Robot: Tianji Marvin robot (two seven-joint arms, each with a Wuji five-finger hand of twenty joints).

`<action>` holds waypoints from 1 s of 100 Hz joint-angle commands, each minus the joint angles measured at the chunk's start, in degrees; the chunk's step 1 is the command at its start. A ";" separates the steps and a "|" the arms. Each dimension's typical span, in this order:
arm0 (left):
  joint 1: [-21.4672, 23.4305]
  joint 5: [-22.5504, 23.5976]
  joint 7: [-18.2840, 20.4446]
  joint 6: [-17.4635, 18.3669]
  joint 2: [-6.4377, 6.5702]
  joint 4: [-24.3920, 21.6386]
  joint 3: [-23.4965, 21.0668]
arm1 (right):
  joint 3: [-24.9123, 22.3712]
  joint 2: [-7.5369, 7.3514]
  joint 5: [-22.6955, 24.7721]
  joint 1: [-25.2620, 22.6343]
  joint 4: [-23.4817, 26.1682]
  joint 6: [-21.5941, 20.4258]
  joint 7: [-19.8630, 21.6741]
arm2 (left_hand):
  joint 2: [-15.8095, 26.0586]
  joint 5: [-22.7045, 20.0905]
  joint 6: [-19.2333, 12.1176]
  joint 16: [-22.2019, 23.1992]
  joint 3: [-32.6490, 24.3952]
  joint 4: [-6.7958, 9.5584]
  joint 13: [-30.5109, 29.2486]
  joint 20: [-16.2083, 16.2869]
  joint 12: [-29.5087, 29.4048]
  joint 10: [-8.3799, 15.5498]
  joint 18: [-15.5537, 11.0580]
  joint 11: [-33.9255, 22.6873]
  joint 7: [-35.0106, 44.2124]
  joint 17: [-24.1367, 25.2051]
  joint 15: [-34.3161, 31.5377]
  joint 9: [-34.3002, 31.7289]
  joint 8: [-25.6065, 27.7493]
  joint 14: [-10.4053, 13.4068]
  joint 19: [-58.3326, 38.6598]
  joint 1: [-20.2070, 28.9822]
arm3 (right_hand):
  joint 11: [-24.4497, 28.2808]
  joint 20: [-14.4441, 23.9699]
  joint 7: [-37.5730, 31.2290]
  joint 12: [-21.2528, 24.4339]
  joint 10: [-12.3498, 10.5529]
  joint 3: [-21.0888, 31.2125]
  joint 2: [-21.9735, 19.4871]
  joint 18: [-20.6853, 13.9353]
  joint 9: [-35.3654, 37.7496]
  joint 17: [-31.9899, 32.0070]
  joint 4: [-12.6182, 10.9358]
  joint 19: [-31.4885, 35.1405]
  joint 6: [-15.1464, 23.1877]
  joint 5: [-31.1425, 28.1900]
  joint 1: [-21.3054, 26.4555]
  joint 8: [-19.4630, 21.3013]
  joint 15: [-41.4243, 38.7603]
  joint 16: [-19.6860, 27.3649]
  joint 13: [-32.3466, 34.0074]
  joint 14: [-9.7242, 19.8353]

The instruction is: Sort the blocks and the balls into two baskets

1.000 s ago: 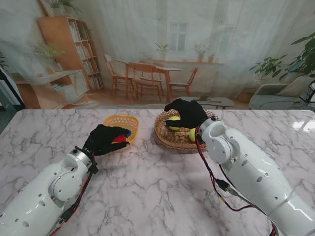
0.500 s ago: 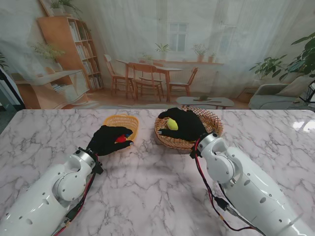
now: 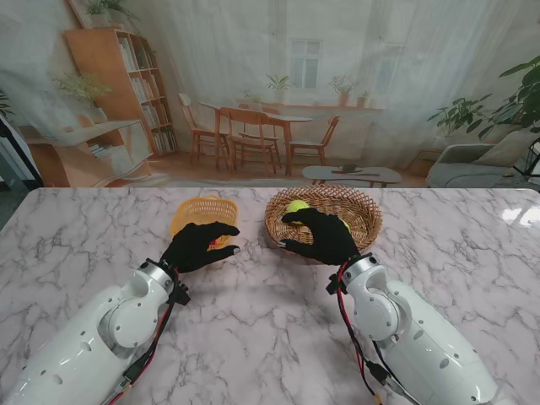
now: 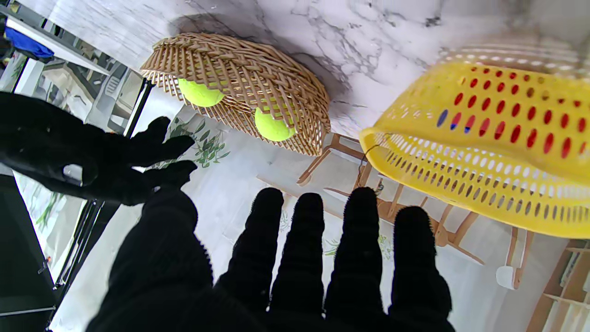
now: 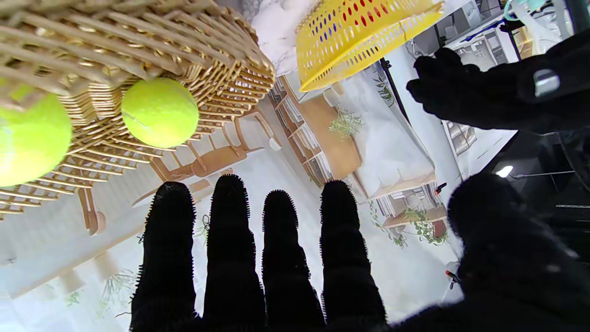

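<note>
My left hand (image 3: pixel 199 246) is open, its fingers spread just short of the near wall of the yellow plastic basket (image 3: pixel 202 203), holding nothing. Red and blue blocks (image 4: pixel 497 130) show through the holes of that basket (image 4: pixel 484 193). My right hand (image 3: pixel 321 237) is open too, hovering over the near rim of the wicker basket (image 3: pixel 364 221). One tennis ball (image 3: pixel 297 205) lies at the basket's far left side. A second ball (image 3: pixel 344 224) peeks out beside the hand. Both balls (image 5: pixel 160 112) (image 5: pixel 27 138) rest inside the wicker weave (image 5: pixel 138 46).
The two baskets stand side by side at the far middle of the marble table (image 3: pixel 253 337), a small gap between them. The hands are close together, the left hand (image 5: pixel 498 92) showing in the right wrist view. A printed room backdrop rises behind the table.
The left hand drew back from the yellow basket toward me. The right hand also withdrew.
</note>
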State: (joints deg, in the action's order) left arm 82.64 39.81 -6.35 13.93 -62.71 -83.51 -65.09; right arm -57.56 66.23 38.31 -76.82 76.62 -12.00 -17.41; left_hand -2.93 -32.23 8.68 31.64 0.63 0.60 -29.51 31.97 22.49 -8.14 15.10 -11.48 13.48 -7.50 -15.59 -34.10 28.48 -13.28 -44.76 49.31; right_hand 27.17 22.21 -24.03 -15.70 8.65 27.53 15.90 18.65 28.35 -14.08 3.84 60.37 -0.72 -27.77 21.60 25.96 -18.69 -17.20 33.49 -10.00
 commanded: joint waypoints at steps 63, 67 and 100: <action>-1.24 0.34 0.71 0.86 -0.54 1.15 0.52 | -1.18 -0.39 -0.51 0.83 -3.68 -2.97 1.80 | 2.98 1.58 0.66 0.31 0.69 -0.52 1.35 1.14 1.63 -0.09 0.09 -1.57 -0.68 1.07 -0.35 1.90 -0.51 -0.40 0.33 0.64 | 0.73 0.48 -0.53 -0.77 -0.67 1.22 -0.43 0.30 1.25 -1.06 -0.81 0.64 0.70 -0.66 -0.92 -0.99 1.39 -0.54 1.47 0.70; -1.38 0.55 0.72 0.81 -0.51 1.23 0.57 | -1.15 -0.36 -0.67 0.94 -3.81 -3.07 1.81 | 2.97 1.54 0.73 0.30 0.68 -0.52 1.34 1.15 1.62 -0.04 0.16 -1.58 -0.68 1.00 -0.35 1.75 -0.52 -0.51 0.30 0.65 | 0.76 0.43 -0.54 -0.78 -0.65 1.34 -0.39 0.33 1.22 -1.02 -0.81 0.59 0.62 -0.62 -0.93 -1.01 1.42 -0.52 1.37 0.73; -1.64 0.93 0.19 1.25 -0.52 2.00 0.16 | -0.71 -0.20 -1.00 1.37 -4.29 -2.36 1.63 | 2.99 1.30 0.68 0.27 0.70 -0.55 1.30 1.14 1.50 -0.12 0.24 -1.34 -0.70 1.08 -0.35 1.79 -0.54 -0.44 0.31 0.59 | 0.88 0.17 -0.70 -0.77 -0.63 2.05 -0.27 0.21 1.11 -0.97 -0.67 0.71 0.54 -0.67 -1.32 -1.14 1.33 -0.45 1.33 0.85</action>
State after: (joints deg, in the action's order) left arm 81.19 40.82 -6.76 14.97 -63.04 -81.98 -64.91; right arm -58.33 65.82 37.18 -75.56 72.70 -14.69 -15.72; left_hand -2.90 -32.23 8.82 31.64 0.63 0.60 -29.51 31.99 23.23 -8.16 15.10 -12.19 13.47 -7.40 -15.59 -34.08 28.48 -13.43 -44.76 49.32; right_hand 27.67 22.24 -24.05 -16.17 8.65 28.69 15.92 18.66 29.04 -15.07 3.84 60.38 -0.72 -27.78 21.60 25.75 -18.70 -17.20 33.54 -10.00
